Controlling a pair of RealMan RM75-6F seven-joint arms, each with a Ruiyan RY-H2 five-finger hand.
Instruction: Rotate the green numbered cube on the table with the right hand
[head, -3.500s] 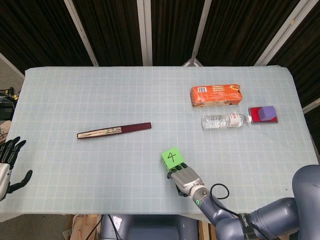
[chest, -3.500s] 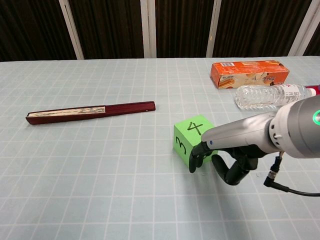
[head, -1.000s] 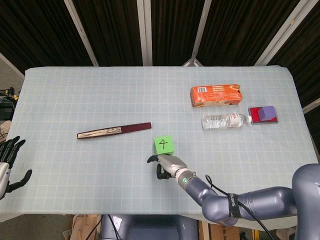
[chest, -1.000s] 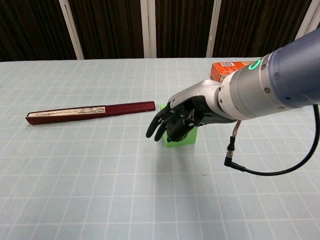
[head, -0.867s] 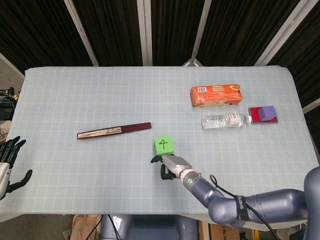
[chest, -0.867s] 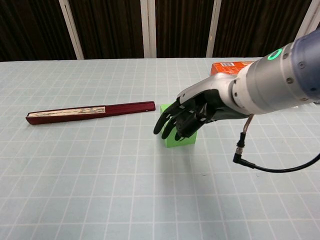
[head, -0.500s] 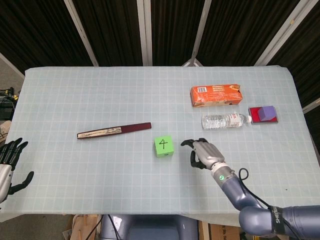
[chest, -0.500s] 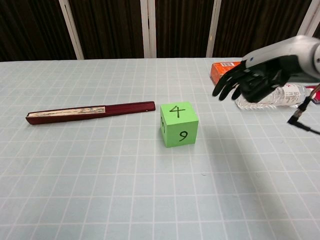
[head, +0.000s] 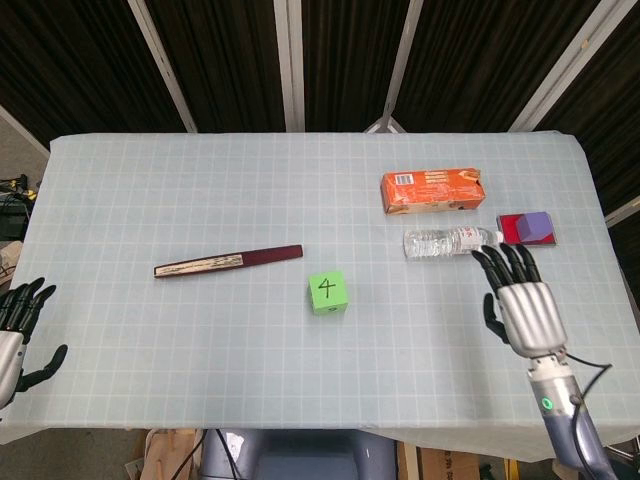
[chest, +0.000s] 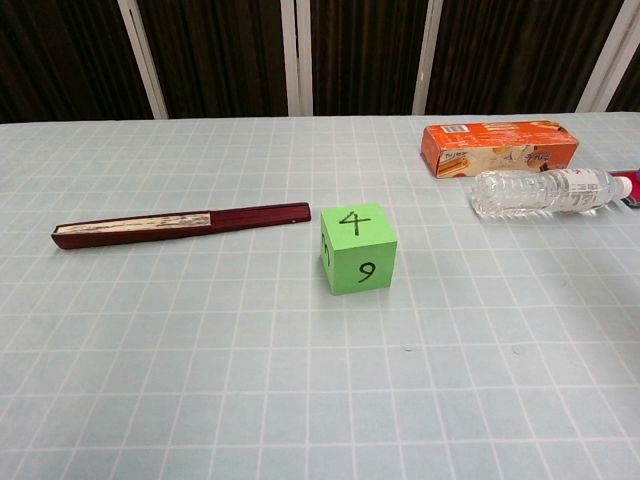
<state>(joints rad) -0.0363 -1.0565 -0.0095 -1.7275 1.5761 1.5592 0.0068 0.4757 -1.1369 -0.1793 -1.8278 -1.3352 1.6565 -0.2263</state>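
The right hand (head: 524, 308) hovers at the near right with fingers spread wide, holding nothing, well apart from the green numbered paper cube (head: 327, 292) mid-surface. Any further turn would call for gripping opposite faces squarely. Only the chest view shows the cube's 9 face; only the head view shows the hands.

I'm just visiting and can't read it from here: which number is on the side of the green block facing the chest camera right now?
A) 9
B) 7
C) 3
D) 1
A. In the chest view, the green block shows a 4 on its top face and a 9 on the side turned toward the camera.
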